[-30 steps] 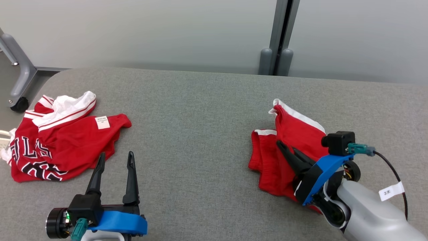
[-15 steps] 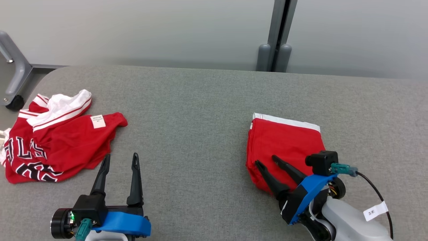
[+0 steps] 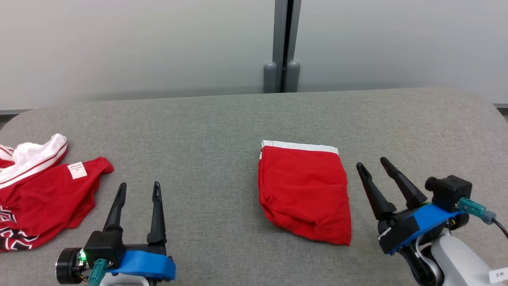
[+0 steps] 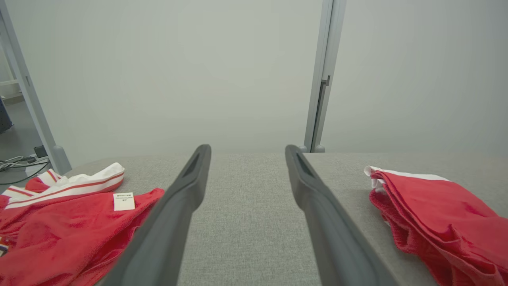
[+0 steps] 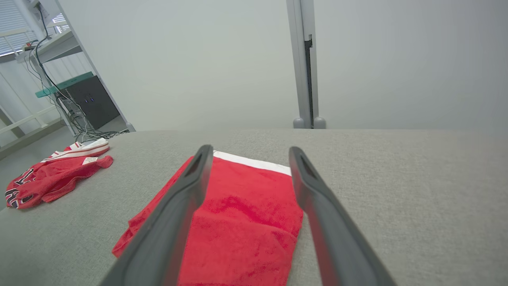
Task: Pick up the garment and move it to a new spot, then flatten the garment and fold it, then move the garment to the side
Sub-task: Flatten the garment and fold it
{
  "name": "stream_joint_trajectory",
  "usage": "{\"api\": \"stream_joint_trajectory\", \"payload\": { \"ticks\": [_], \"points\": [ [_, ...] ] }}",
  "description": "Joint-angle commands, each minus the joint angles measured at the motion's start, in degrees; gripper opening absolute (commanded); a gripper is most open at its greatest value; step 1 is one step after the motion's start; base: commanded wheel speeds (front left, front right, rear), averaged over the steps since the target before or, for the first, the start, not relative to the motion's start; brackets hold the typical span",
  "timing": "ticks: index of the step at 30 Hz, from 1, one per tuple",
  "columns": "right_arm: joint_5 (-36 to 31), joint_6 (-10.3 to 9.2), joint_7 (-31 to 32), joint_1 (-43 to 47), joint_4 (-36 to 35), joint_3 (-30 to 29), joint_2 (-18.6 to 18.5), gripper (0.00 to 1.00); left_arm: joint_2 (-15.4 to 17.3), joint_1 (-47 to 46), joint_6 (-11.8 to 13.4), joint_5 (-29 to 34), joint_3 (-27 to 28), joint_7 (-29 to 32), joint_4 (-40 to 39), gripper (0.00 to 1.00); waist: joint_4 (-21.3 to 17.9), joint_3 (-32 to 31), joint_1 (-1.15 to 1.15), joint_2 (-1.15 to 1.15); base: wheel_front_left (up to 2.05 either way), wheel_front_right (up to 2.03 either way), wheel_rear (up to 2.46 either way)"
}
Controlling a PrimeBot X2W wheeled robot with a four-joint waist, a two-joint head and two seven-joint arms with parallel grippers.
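- Grey, felt-like worktop [image 3: 222, 119] stretches wide before a pale wall, with a grey post [image 3: 282, 43] standing behind it.
- The garment [image 3: 303, 190] lies right of the middle, folded into a rough rectangle. Its white band [image 3: 299, 145] is at the far edge, and its near end is looser and slightly bulged.
- The right claw [image 3: 371, 163] hovers just beside the garment's right edge, fingers spread and empty, clear of the cloth.
- The left claw [image 3: 139, 184] sits at the near left, likewise spread and holding nothing, well apart from the garment. A crumpled jersey [image 3: 43, 190] lies further left.
- Handling, by the look of it: soft, light, limp knit stacked in several layers, neither fragile nor slippery. With no stiffness it would sag and fall open if lifted by a single layer. The rough worktop probably grips it, so dragging could ruck the bottom layer.
- Where to hold, as I judge it: pinch through all layers at once along the right edge, near the far corner by the thicker band. A second grip at the near right corner would keep the fold together while it moves aside.
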Motion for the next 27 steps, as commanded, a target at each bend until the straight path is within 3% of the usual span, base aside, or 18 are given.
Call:
{"api": "stream_joint_trajectory", "payload": {
  "ticks": [1, 6, 14, 27],
  "points": [
    [-2.5, 0.03, -0.2, 2.5, -1.8, -3.4, 0.6, 1.00, 0.0, -0.3, 0.2, 0.5, 0.2, -0.1, 0.2, 1.00, -1.4, -0.8, 0.00, 0.00, 0.00, 0.00, 0.00],
    [-8.5, 0.03, -0.2, 7.8, -6.2, -11.3, 2.4, 1.00, 0.0, -0.3, 0.5, 1.0, 1.1, -0.1, 1.0, 1.00, -3.0, -1.0, 0.00, 0.00, 0.00, 0.00, 0.00],
    [-14.5, 0.03, -0.2, 14.4, -11.4, -18.5, 5.3, 1.00, 0.3, 0.5, 0.7, 1.4, 2.2, -0.1, 1.8, 1.00, -3.2, -2.1, 0.00, 0.00, 0.00, 0.00, 0.00],
    [-22.8, 0.03, -0.2, 23.1, -16.2, -25.0, 11.0, 1.00, 1.1, 3.4, 1.0, 1.2, 3.4, -0.2, 1.5, 1.00, -0.5, -4.3, 0.00, 0.00, 0.00, 0.00, 0.00]
  ]
}}
